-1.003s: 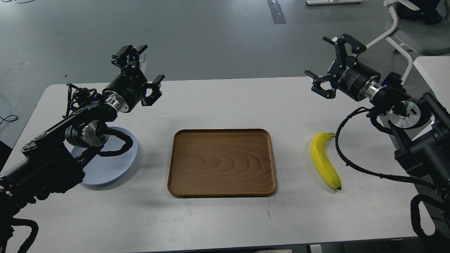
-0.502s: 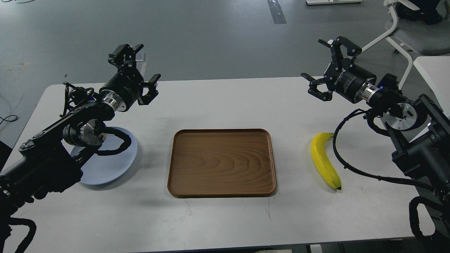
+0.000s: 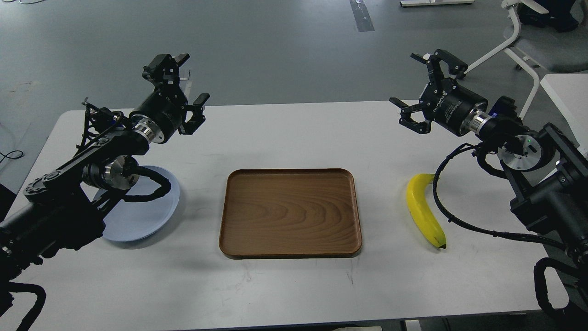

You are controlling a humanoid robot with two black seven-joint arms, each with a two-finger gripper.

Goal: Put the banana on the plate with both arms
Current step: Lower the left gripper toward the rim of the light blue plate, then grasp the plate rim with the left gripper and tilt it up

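Note:
The yellow banana [image 3: 423, 211] lies on the white table [image 3: 294, 138] to the right of the tray, dark tip toward me. The pale blue-grey plate [image 3: 142, 214] lies at the left, partly hidden under my left arm. My left gripper [image 3: 180, 89] is open and empty, raised above the table behind the plate. My right gripper [image 3: 420, 89] is open and empty, raised above the table's far right, well behind the banana.
A rectangular brown wooden tray [image 3: 290, 211] lies in the middle of the table between plate and banana. A white chair [image 3: 519, 37] stands behind the table at the far right. A black cable [image 3: 452, 216] from my right arm hangs beside the banana.
Both grippers have moved slightly: the left one up and back to the left, the right one to the left and a little down. Banana, plate and tray have not moved.

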